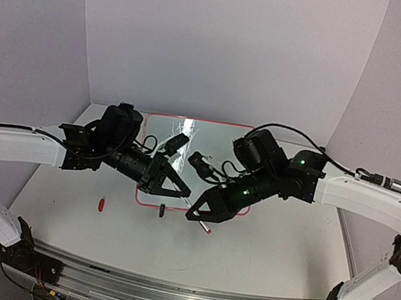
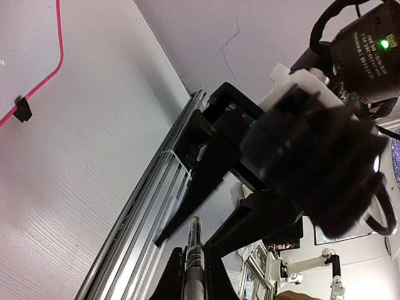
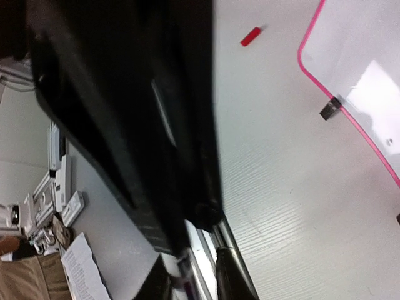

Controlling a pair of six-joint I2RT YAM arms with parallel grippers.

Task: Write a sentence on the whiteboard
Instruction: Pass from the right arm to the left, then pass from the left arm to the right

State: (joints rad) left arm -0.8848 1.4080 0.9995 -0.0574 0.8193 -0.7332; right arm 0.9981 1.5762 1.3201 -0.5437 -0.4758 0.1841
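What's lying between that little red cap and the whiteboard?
Nothing: the right wrist view shows only bare table between the red cap and the whiteboard, up to its pink frame.

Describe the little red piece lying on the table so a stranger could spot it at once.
Find the pink-framed whiteboard in the middle of the table. Off its near-left corner, a small red cap-like piece lies alone on the tabletop. It is the only loose red thing there, touching nothing.

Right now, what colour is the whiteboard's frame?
The whiteboard frame is pink-red; the right wrist view shows it best.
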